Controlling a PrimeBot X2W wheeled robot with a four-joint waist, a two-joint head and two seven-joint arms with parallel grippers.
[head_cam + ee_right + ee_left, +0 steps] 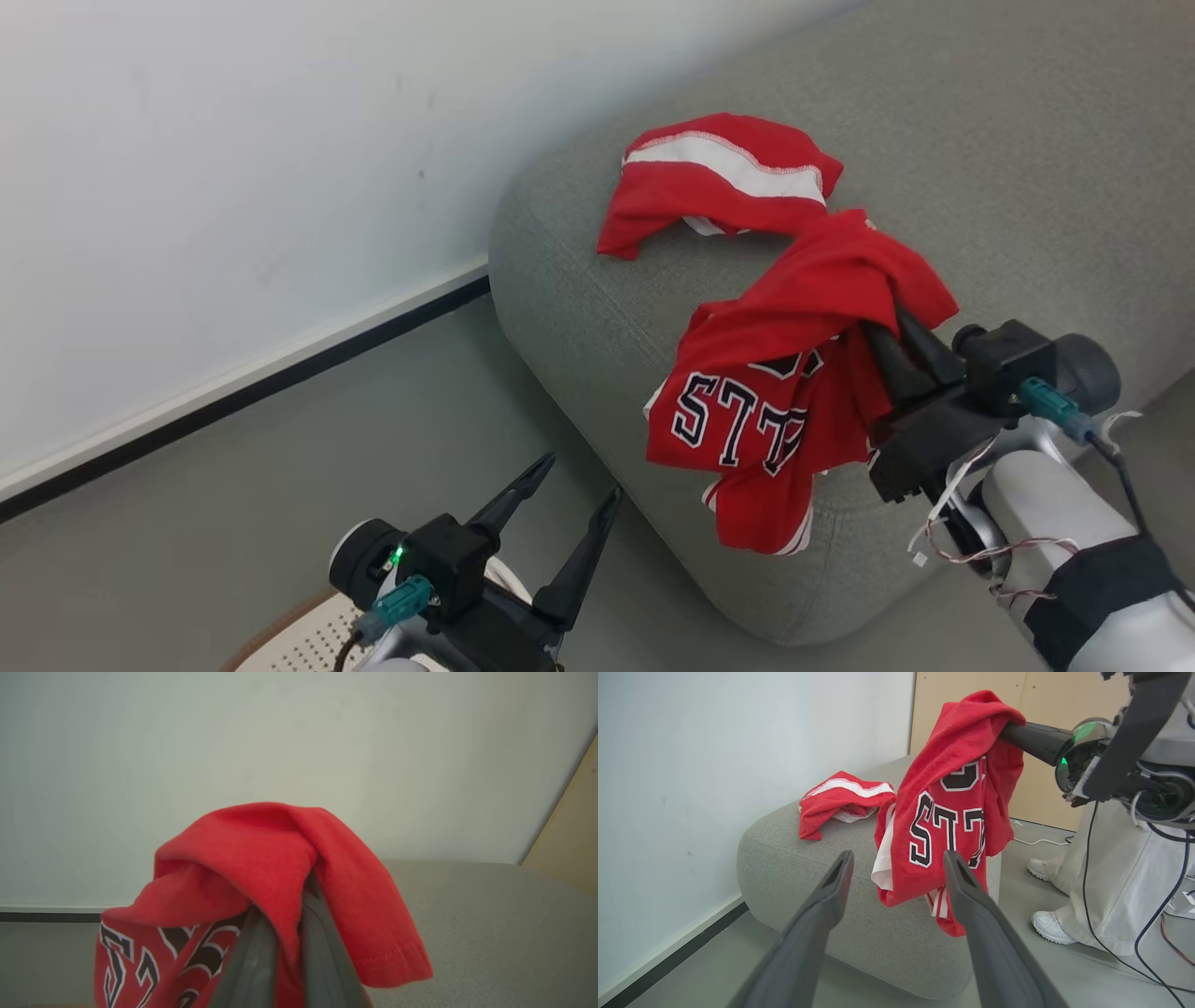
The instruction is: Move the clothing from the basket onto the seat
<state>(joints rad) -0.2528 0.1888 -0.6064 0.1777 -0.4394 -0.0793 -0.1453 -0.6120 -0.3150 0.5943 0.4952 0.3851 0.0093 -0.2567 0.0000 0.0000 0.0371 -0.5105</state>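
- Holding a red jersey with dark letters (747, 411), the right gripper (889, 325) is shut tight on a bunch of the cloth.
- That jersey hangs down from the fingers, just beside the rounded edge of the seat (980, 140). It is not yet lying on top.
- Another red jersey with a white stripe (719, 182) already lies on the seat, a little past the right gripper's tips.
- So one piece looks done and one looks almost there: it needs a short lift over the seat, then letting go.
- The left gripper (580, 476) is wide open and holds nothing.
- A corner of the basket (308, 639) peeks out just under the left gripper; what is left inside cannot be seen.
- A person's legs (1101, 877) and white shoes stand close behind the right arm, and a thin cable (1041, 841) lies on the floor there.
- Nothing blocks the way to the seat top.
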